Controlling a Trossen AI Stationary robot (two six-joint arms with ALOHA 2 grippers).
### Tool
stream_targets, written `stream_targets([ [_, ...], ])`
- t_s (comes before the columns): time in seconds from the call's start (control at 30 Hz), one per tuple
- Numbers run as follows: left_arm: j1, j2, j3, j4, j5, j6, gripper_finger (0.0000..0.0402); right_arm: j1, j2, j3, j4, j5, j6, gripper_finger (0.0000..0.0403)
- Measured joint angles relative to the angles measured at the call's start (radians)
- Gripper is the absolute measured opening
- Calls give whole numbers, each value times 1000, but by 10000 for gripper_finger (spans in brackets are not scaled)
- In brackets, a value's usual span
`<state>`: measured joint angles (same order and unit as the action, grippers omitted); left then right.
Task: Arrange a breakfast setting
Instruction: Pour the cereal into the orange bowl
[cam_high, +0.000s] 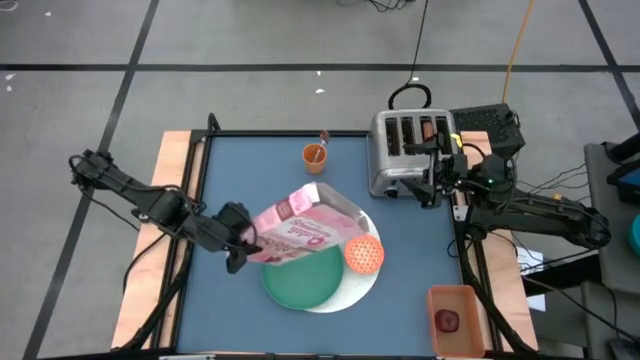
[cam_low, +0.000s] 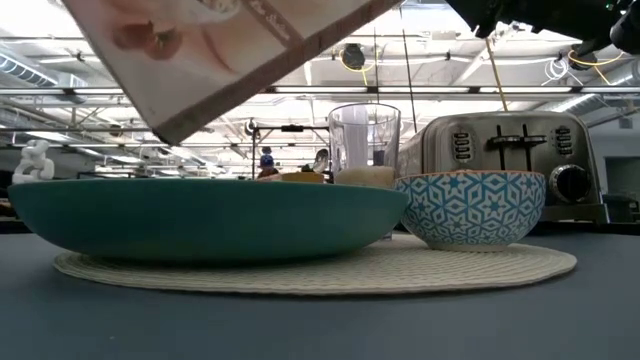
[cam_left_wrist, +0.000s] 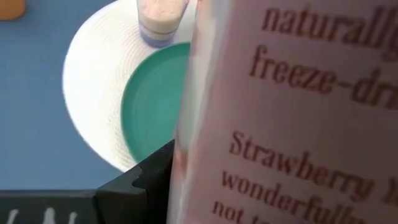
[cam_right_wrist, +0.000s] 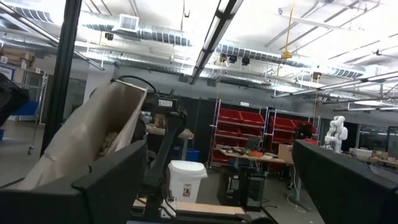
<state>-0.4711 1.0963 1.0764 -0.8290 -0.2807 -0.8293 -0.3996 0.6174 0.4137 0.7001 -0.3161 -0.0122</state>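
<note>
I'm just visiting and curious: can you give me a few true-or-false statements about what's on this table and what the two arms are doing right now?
1. The left gripper holds the pink cereal box tilted above the green plate. True.
2. The toaster stands on the white round mat. False: it stands apart, on the blue table near the far right corner.
3. The patterned bowl sits on the mat beside the plate. True.
4. The right gripper grips the bowl. False: it is open, by the toaster.
</note>
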Motion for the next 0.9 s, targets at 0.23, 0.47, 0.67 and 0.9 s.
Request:
stream_targets([
  [0.23,1,135,156,-143,4,14,199,0,0,0,-28,-3,0,393],
  [0.47,1,220,191,-147,18,61,200,0,2,0,-130,-2,4,393],
  [0.67,1,220,191,-152,23,64,199,0,2,0,-172,-3,77,393],
  [0.9,38,219,191,-174,160,33,199,3,2,0,-326,-3,132,393],
])
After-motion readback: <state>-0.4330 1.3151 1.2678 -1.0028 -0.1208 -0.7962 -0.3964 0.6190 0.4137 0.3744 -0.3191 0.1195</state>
